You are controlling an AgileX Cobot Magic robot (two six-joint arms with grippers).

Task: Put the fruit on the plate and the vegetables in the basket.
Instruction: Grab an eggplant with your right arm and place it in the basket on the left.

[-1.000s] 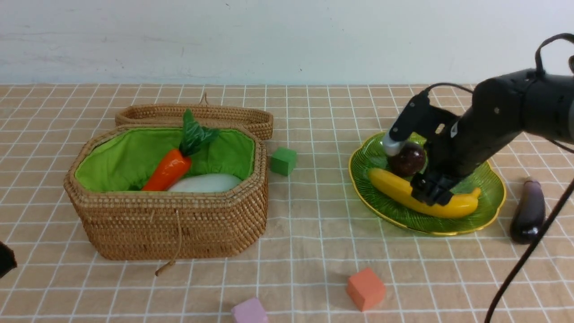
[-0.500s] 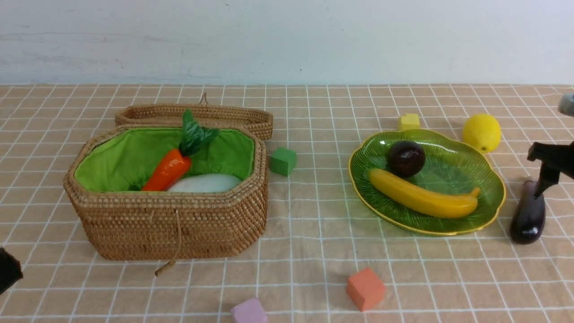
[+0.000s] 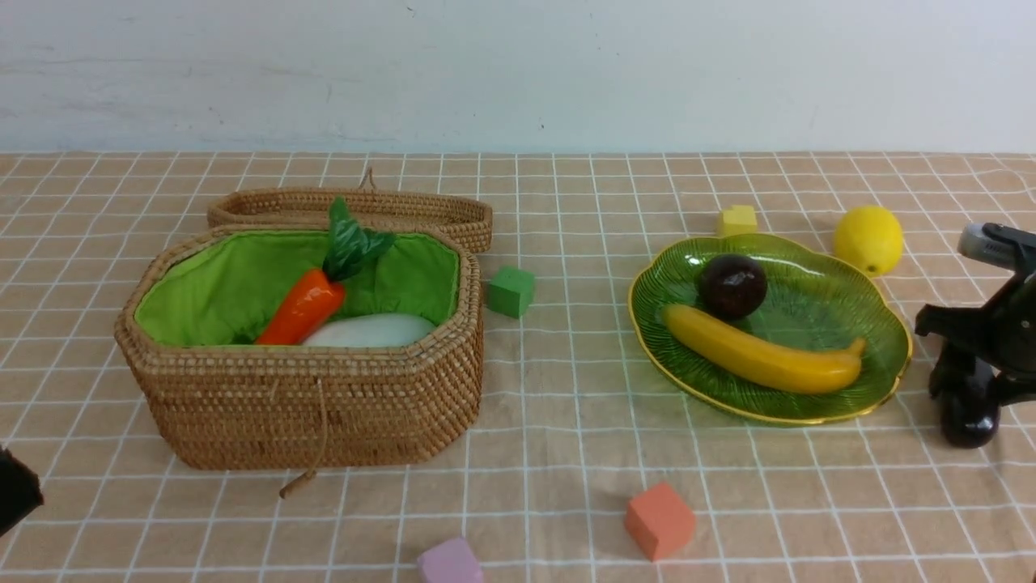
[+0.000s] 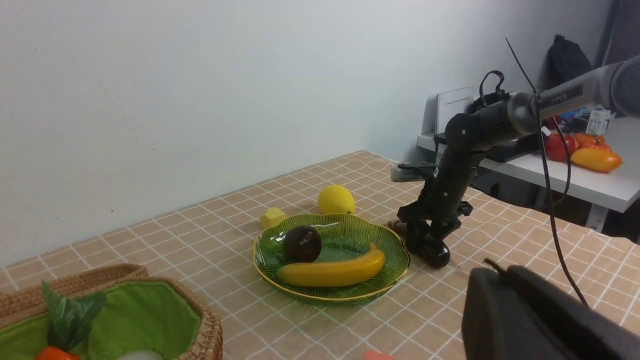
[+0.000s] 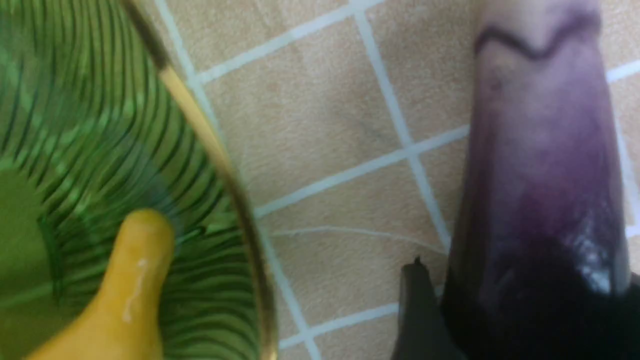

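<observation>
Down over the eggplant (image 3: 968,423) has come the right gripper (image 3: 971,387); a moment ago it was higher up. Its fingers (image 5: 417,315) stand on both sides of the eggplant, which lies on the cloth (image 3: 566,405) between them. One finger is right against its skin, but I cannot tell if they squeeze it. Just beside the fingers, on the robot's left, sits the plate (image 3: 817,291) with the banana (image 3: 761,356) and mangosteen (image 3: 733,285). The lemon (image 3: 868,239) lies on the cloth past the fingers, farther from the robot. Well apart from them, the basket (image 3: 307,405) holds the carrot (image 3: 303,308) and radish (image 3: 372,330). The left gripper (image 3: 12,490) is closed tight.
</observation>
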